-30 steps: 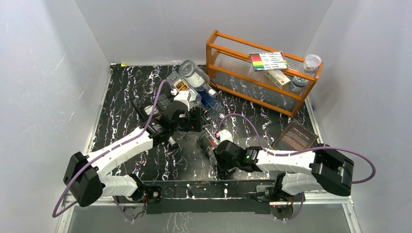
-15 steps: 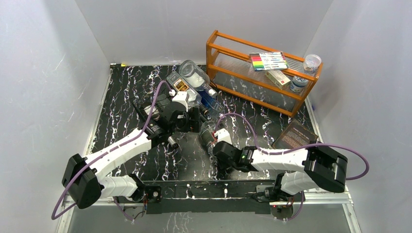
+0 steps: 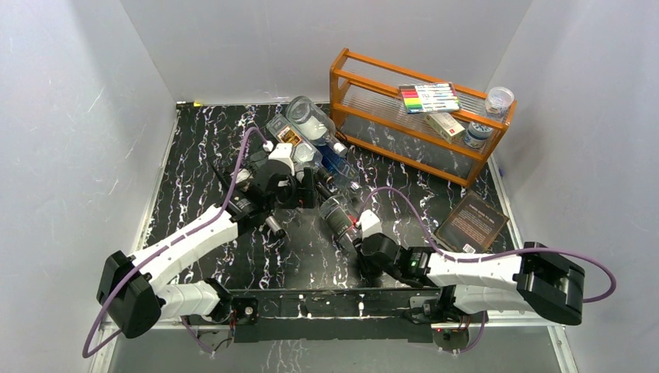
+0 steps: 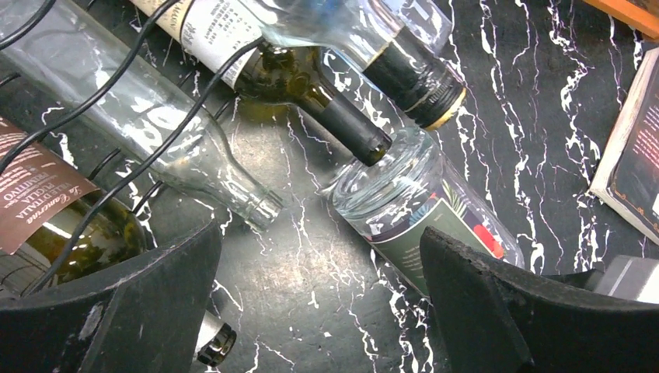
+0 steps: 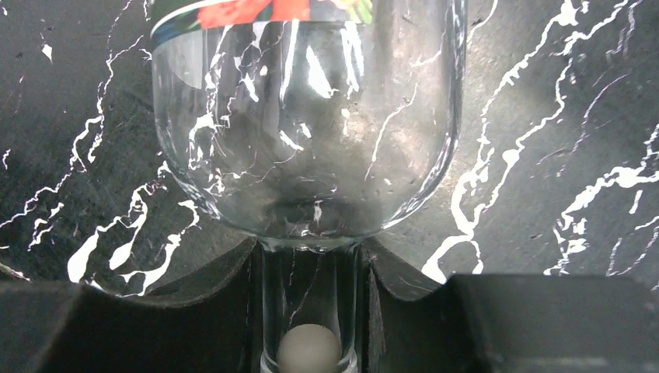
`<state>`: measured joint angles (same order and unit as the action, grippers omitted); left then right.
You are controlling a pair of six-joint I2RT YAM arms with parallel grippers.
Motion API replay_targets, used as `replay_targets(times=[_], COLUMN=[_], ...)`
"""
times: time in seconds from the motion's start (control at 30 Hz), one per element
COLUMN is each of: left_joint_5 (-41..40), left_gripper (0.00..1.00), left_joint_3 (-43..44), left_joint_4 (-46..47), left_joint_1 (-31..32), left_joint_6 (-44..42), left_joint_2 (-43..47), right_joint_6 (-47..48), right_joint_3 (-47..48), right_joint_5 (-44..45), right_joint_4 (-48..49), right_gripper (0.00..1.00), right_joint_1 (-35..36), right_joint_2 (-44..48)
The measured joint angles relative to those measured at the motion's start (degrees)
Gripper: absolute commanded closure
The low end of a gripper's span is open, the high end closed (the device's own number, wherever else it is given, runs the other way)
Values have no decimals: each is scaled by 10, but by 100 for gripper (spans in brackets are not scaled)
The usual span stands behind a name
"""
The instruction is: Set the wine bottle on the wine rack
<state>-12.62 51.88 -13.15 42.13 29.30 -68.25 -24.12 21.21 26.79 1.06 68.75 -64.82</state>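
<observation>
A clear wine bottle (image 3: 339,217) with a green and red label (image 4: 435,233) lies on the black marble tabletop, its base toward the other bottles. My right gripper (image 5: 311,318) is shut on its neck (image 5: 310,287), one finger on each side. Thin black wires of the wine rack (image 4: 99,92) cross several bottles at the back: a clear one (image 4: 155,132), a dark green one (image 4: 311,85) and a brown-labelled one (image 4: 47,217). My left gripper (image 4: 319,311) hangs wide open over the lying bottles near the held bottle's base, holding nothing.
An orange wooden two-tier shelf (image 3: 365,120) stands at the back right with a marker pack (image 3: 429,98), a box and cups. A dark book (image 3: 472,217) lies right of the bottle. A small capped bottle neck (image 3: 274,226) pokes out under my left gripper.
My right gripper has shut on the bottle's neck and its arm has swung slightly to the right. The left gripper drifted slightly left and stayed open.
</observation>
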Motion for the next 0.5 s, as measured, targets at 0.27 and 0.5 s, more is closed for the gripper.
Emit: replay_targets(times=[0.27, 0.5], left_joint_5=[27, 97], left_gripper=[2, 2], left_joint_3=[4, 2], left_joint_4=[-5, 26], left_joint_1=[-18, -19], left_joint_6=[11, 27], left_joint_2=[0, -11], right_joint_6=[52, 58], right_joint_3=[-35, -53], right_joint_5=[9, 8], right_joint_4=[35, 38], right_gripper=[100, 100], right_joint_1=[7, 14], right_joint_2=[58, 112])
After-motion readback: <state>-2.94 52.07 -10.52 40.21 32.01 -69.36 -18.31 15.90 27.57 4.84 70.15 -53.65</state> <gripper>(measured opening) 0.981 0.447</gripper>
